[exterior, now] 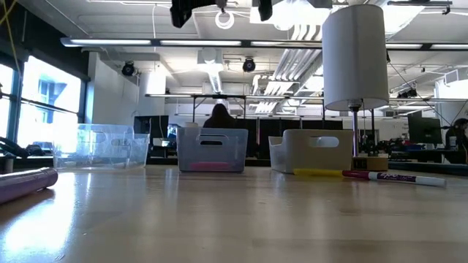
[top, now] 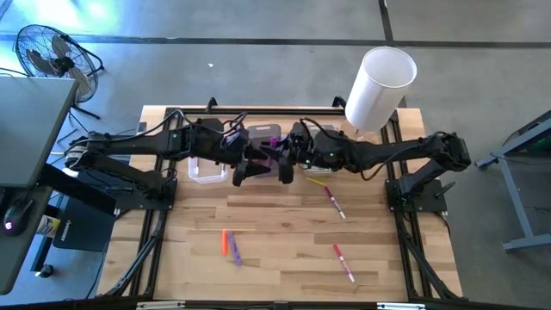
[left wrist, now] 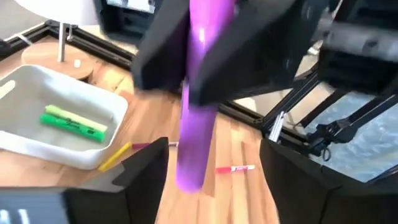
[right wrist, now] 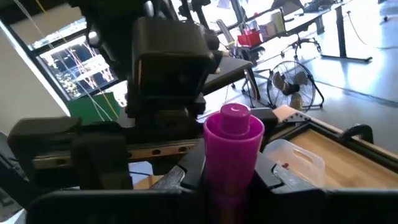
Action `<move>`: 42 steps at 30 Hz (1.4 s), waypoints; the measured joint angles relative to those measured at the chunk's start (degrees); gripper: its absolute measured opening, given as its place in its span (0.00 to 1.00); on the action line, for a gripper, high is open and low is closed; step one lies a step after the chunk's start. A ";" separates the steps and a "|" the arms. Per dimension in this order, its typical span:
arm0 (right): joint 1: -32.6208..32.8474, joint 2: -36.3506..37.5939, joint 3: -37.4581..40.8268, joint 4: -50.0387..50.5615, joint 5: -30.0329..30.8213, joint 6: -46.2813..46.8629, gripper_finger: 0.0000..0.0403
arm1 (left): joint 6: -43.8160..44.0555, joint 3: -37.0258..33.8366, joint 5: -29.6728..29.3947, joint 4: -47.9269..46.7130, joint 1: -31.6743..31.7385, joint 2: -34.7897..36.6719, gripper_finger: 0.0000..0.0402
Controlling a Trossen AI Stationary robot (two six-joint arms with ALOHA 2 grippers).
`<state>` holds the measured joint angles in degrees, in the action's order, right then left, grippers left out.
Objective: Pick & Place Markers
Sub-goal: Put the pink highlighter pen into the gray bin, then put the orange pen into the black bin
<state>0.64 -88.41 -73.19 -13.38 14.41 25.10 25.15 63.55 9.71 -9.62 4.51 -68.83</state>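
Observation:
A purple marker point(left wrist: 194, 106) hangs in the air between both arms, above the bins at the table's far side. My right gripper point(right wrist: 233, 171) is shut on it. My left gripper point(left wrist: 214, 174) faces it, open; the marker's free end point(left wrist: 189, 171) sits between its fingers with a gap on each side. In the high view the left gripper point(top: 244, 170) and right gripper point(top: 288, 162) nearly meet. Loose on the table lie an orange marker point(top: 225, 241), a purple one point(top: 235, 251), two red-and-white ones point(top: 335, 201) point(top: 344, 263) and a yellow one point(top: 317, 181). My right gripper pinches the purple marker's barrel point(right wrist: 231, 149) between its two fingers, coming roughly level from the table's right. One end point(right wrist: 235, 115) points back at the wrist camera; the other end sticks out toward the left gripper. The marker is lifted clear of the table.
Three bins stand in a row near the far edge: a clear one point(exterior: 102, 146), a grey one point(exterior: 212, 150) holding something pink, and a white one point(left wrist: 37, 93) holding green markers point(left wrist: 74, 121). A tall white cylinder on a stand point(top: 379, 86) rises at the far right. Bare wood lies toward the near edge.

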 joint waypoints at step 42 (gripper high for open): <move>-13.80 -3.40 0.04 59.17 10.48 24.78 0.33 | -2.38 0.00 -13.01 -31.05 -0.02 14.90 0.48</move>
<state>-13.15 -91.81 -73.14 45.79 24.89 49.87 22.76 63.55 -3.30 -40.67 4.49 -53.93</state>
